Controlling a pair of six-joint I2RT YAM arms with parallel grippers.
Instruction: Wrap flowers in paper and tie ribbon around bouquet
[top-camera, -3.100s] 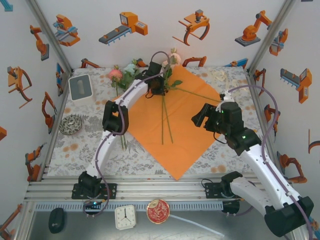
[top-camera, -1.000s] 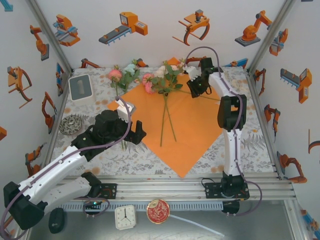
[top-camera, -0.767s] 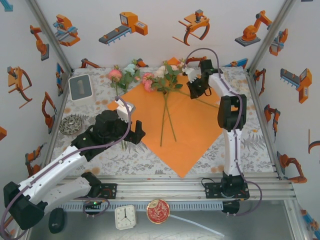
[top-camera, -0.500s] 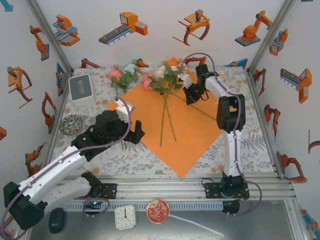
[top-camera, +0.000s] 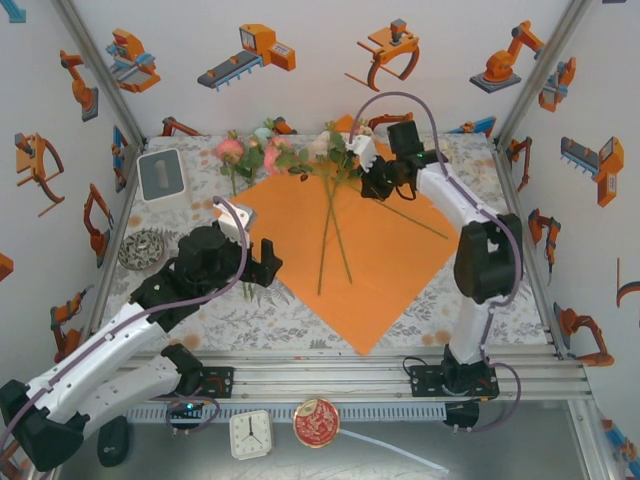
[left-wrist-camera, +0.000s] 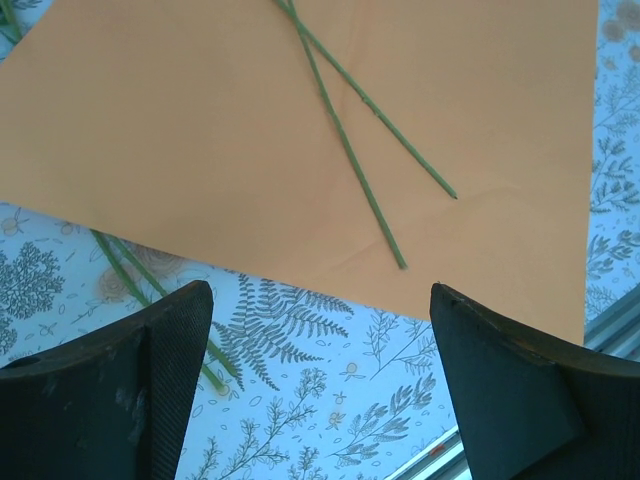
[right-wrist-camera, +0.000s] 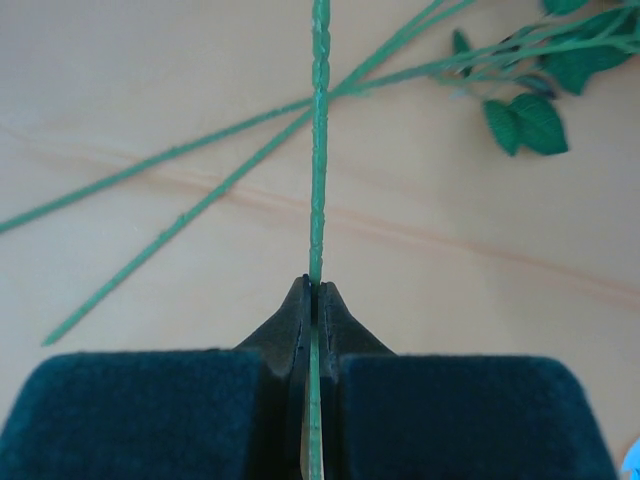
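Note:
The orange paper (top-camera: 385, 255) lies flat as a diamond mid-table. Flowers rest at its far corner, blooms (top-camera: 232, 150) off the paper and two stems (top-camera: 325, 240) crossing on it. My right gripper (top-camera: 370, 185) hovers over the paper's far part, shut on one flower stem (top-camera: 420, 222) that trails to the right. In the right wrist view that stem (right-wrist-camera: 319, 150) runs straight out of the right gripper (right-wrist-camera: 313, 290) above the paper (right-wrist-camera: 140, 80). My left gripper (top-camera: 268, 262) is open at the paper's left edge, nothing between its fingers (left-wrist-camera: 170, 340). The ribbon is hidden.
A white timer (top-camera: 160, 175) and a metal bowl (top-camera: 140, 250) sit at the left. More green stems (left-wrist-camera: 115, 265) lie on the tablecloth by the paper's edge (left-wrist-camera: 300, 270). A clock (top-camera: 250, 435), a red tin (top-camera: 316, 422) and a black mouse (top-camera: 113, 440) lie below the rails.
My right gripper has shut on a flower stem and pulled it left and nearer over the paper. The left arm has risen away from the flowers and opened its gripper.

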